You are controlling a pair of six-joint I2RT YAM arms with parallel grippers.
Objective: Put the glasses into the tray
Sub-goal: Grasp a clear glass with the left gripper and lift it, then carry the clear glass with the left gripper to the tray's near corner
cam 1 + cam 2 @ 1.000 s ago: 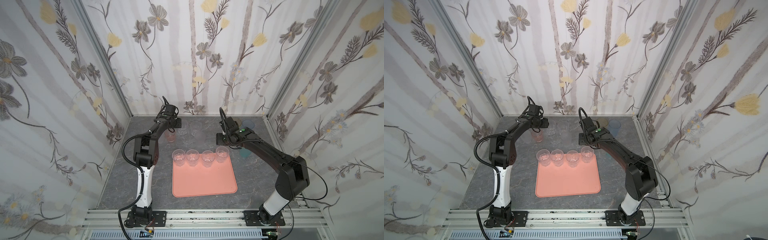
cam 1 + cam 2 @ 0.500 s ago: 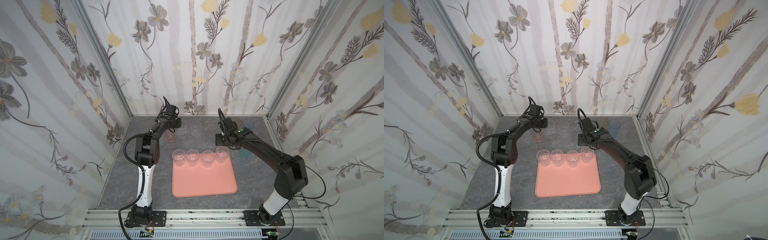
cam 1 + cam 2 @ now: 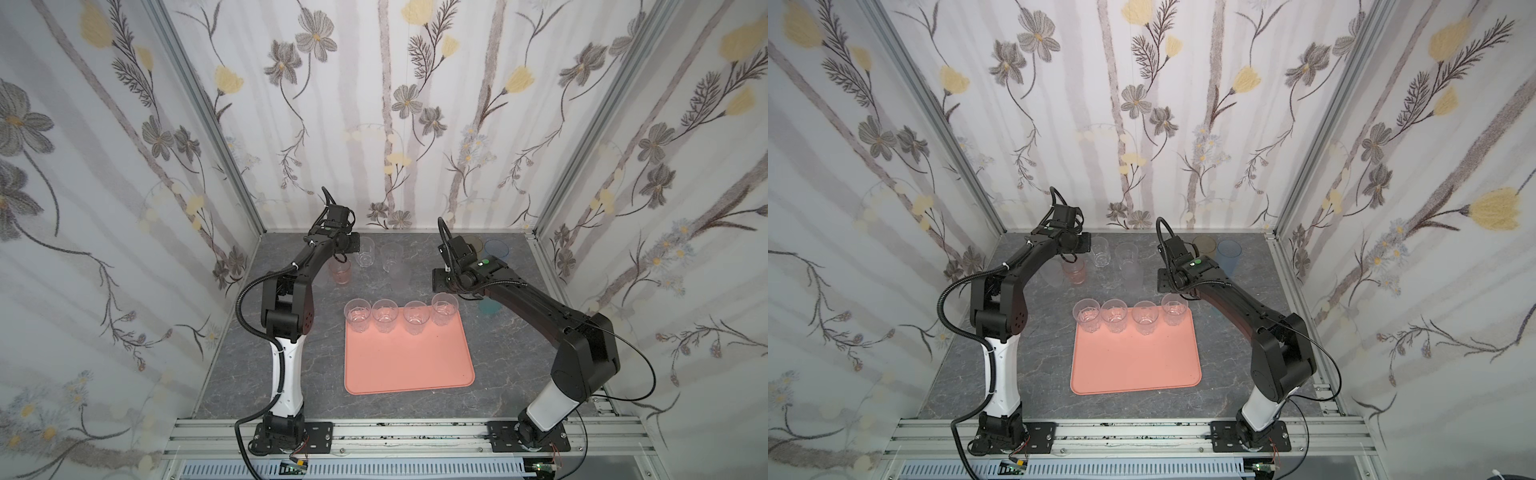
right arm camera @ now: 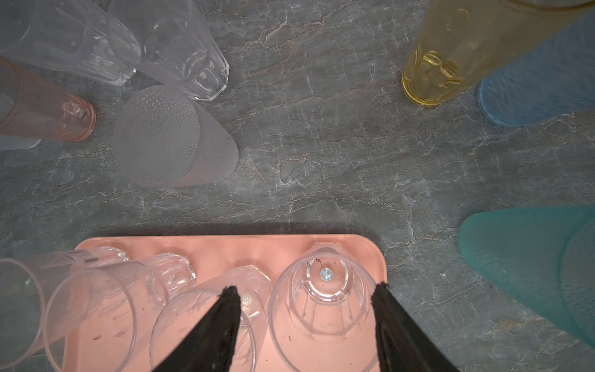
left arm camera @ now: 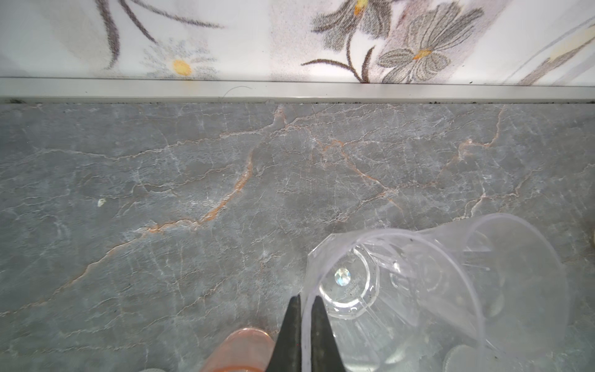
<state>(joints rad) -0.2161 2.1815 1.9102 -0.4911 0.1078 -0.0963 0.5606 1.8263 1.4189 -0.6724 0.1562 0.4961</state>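
Pickup: left hand (image 5: 306, 322) is pinched together on the rim of a clear tumbler (image 5: 351, 283), thin-walled and upright at the back of the bench (image 5: 193, 180) beside the pink glass (image 5: 241, 348). Next should be a straight lift and carry to the tray (image 3: 409, 365), where four clear glasses (image 3: 415, 318) line the far edge. Right hand (image 4: 306, 288) hangs spread apart over the end one, gripping nothing.
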